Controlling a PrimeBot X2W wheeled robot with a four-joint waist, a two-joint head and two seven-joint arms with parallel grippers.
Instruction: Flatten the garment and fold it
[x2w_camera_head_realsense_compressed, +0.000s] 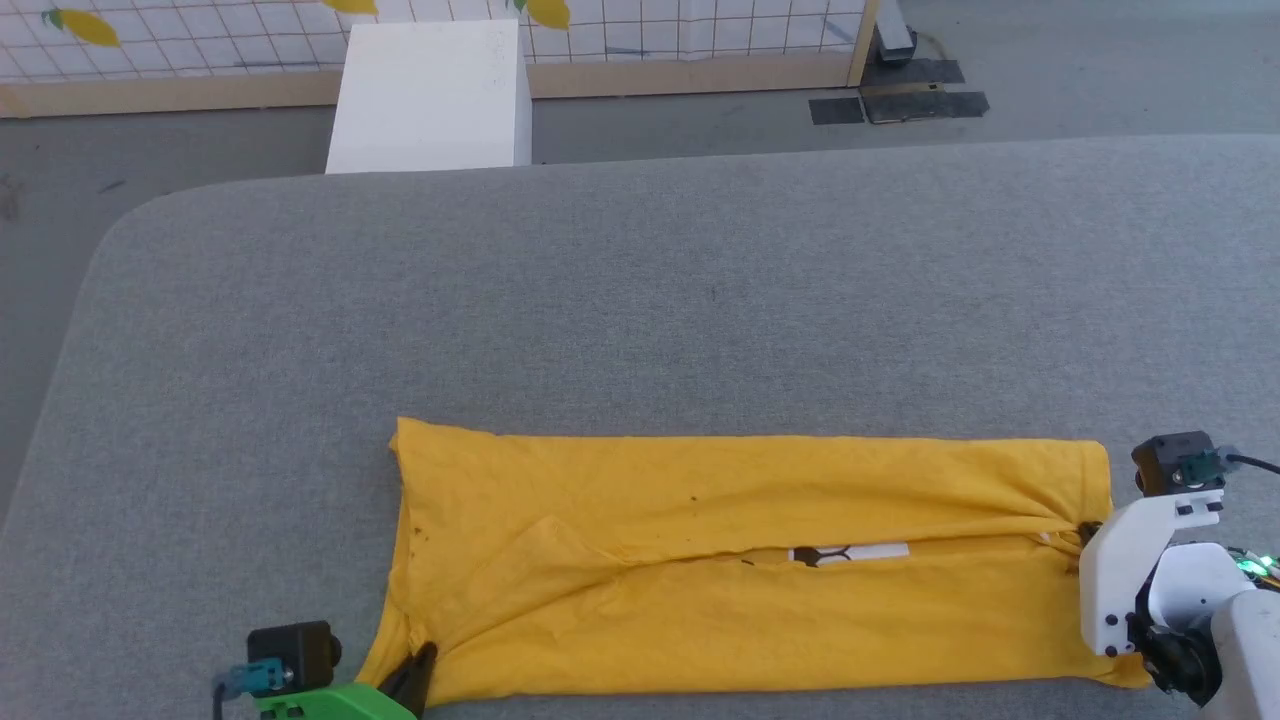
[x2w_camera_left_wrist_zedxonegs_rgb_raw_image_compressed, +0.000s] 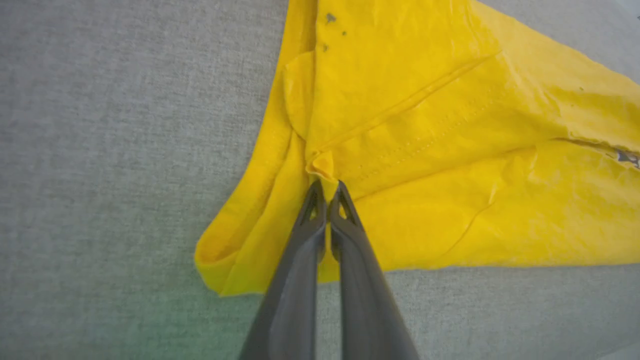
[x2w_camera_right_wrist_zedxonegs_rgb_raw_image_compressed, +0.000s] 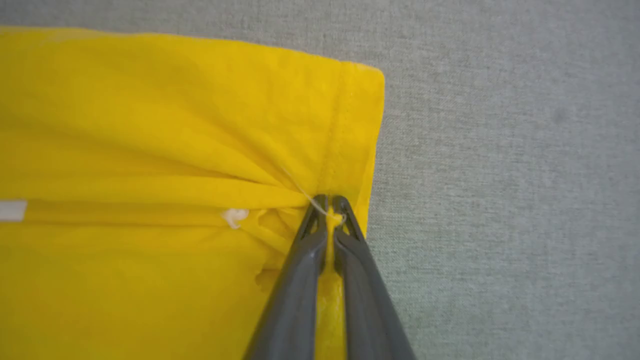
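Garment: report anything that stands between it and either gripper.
Nothing visible does. The left gripper is shut on the garment near its sleeve end, the right gripper on its hemmed end.

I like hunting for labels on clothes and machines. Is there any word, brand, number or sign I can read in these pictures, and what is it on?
None can be read.
The garment shows a sliver of white print with black strokes, but no letters.
The tiled wall behind bears lemon pictures and no words.
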